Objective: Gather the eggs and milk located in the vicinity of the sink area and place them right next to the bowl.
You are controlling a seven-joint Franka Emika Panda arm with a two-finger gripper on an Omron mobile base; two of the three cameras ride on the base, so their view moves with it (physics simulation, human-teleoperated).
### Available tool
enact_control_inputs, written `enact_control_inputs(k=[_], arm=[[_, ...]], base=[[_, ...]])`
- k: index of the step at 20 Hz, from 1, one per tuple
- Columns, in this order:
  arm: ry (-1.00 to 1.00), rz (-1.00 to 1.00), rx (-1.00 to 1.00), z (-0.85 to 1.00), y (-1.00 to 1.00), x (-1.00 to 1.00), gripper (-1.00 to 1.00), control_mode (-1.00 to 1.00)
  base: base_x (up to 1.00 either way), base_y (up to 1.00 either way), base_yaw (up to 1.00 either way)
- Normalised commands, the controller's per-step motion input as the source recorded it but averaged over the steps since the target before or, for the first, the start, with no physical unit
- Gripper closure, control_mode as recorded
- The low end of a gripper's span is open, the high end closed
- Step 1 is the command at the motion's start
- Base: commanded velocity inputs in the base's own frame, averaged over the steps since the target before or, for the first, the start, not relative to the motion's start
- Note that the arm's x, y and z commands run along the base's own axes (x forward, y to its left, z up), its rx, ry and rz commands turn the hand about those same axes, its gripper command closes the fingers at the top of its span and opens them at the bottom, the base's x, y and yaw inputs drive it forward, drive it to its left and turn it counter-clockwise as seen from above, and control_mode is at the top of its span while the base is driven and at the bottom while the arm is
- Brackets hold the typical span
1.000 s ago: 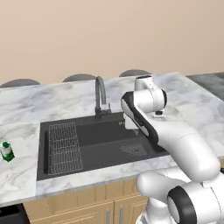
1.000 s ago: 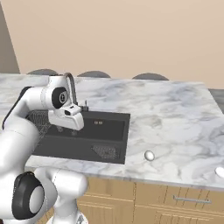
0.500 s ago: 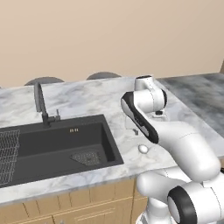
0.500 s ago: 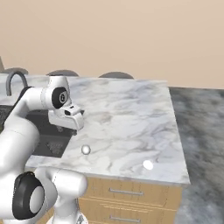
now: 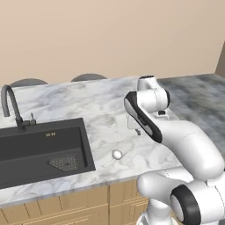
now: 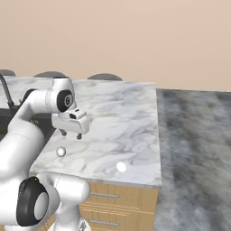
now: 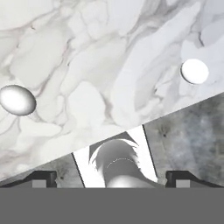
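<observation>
A white egg (image 5: 117, 154) lies on the marble counter just right of the black sink (image 5: 39, 149) with its dark arched faucet (image 5: 11, 105). In the right base view this egg (image 6: 61, 152) lies left of a second egg (image 6: 121, 167) near the counter's front edge. My gripper (image 5: 134, 129) hangs open above the counter, a little behind and between the two eggs (image 6: 71, 134). The hand view looks down on one egg (image 7: 17, 99) at the left and one egg (image 7: 194, 71) at the upper right, with my gripper (image 7: 111, 177) open and nothing between its fingertips. The milk and the bowl are out of view.
The counter's right end (image 6: 157, 135) drops to a dark grey floor (image 6: 194, 144). Rounded chair backs (image 5: 88, 77) rise behind the counter's far edge. Wooden drawers (image 6: 117, 203) run under the front edge.
The whole picture has shifted: the base has driven right, so the sink now sits at the far left and the counter's end is in view. The gripper has stayed open.
</observation>
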Motion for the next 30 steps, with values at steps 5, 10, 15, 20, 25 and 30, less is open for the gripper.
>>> enact_control_inputs(k=[5, 10, 15, 20, 25, 30], arm=[[0.01, 0.26, 0.03, -0.21, 0.42, 0.5, -1.0, -1.0], [0.0, 0.28, 0.03, -0.33, 0.76, 0.51, -1.0, -1.0], [-0.02, 0.03, 0.0, -0.14, 0.4, 0.23, -1.0, -1.0], [0.0, 0.0, 0.0, -0.16, 0.27, 0.0, -1.0, -1.0], [-0.01, 0.0, 0.0, -0.09, 0.35, 0.0, -1.0, -1.0], [-0.05, 0.0, 0.0, -0.22, 0.01, 0.13, -1.0, -1.0]], base=[[0.0, 0.0, 0.0], [0.0, 0.0, 0.0], [0.0, 0.0, 0.0], [0.0, 0.0, 0.0], [0.0, 0.0, 0.0], [0.0, 0.0, 0.0]])
